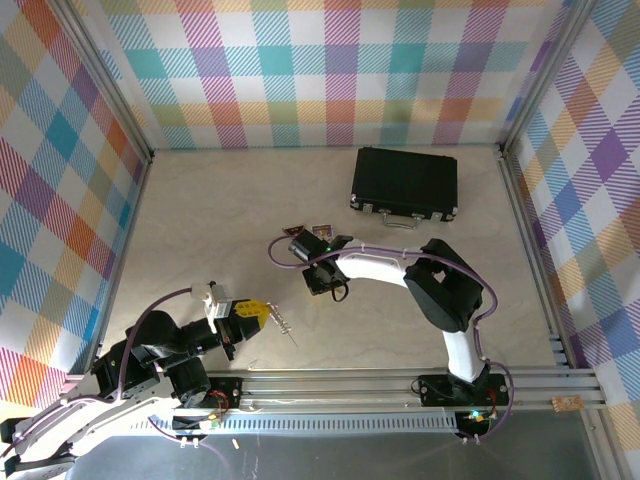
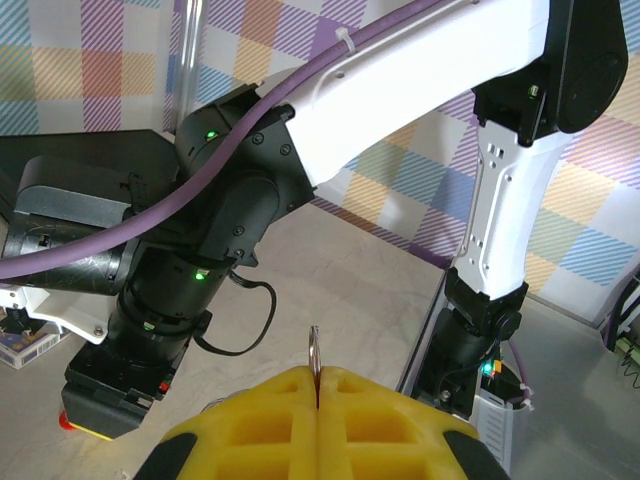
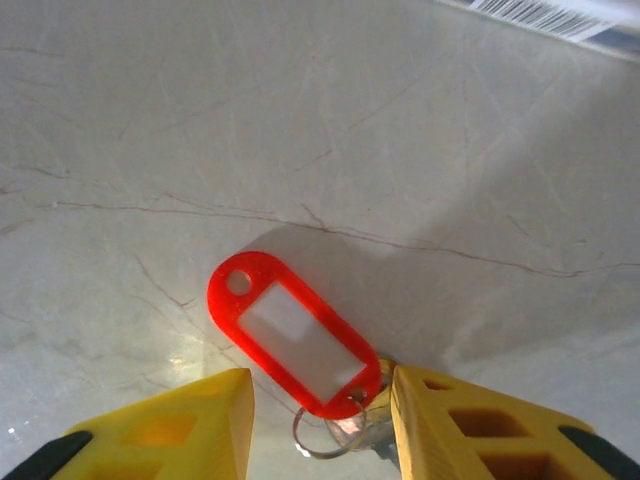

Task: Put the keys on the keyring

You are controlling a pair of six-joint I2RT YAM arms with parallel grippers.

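The right gripper (image 3: pixel 318 388) points down at the table (image 3: pixel 300 120) with its yellow fingers (image 3: pixel 190 420) spread apart. Its white arm (image 1: pixel 385 265) rises from the base and bends left over the middle of the table. The keys (image 3: pixel 295 345) lie flat beneath it, with the ring end of their red tag between the fingers; I cannot tell whether they touch. The tag's long axis runs diagonally, and its holed end points away from the gripper. The left gripper (image 2: pixel 316 378) is raised near its own base. It is pressed together and pinches the keyring (image 2: pixel 314 352) edge-on, and the keyring sticks out past the fingertips toward the right arm.
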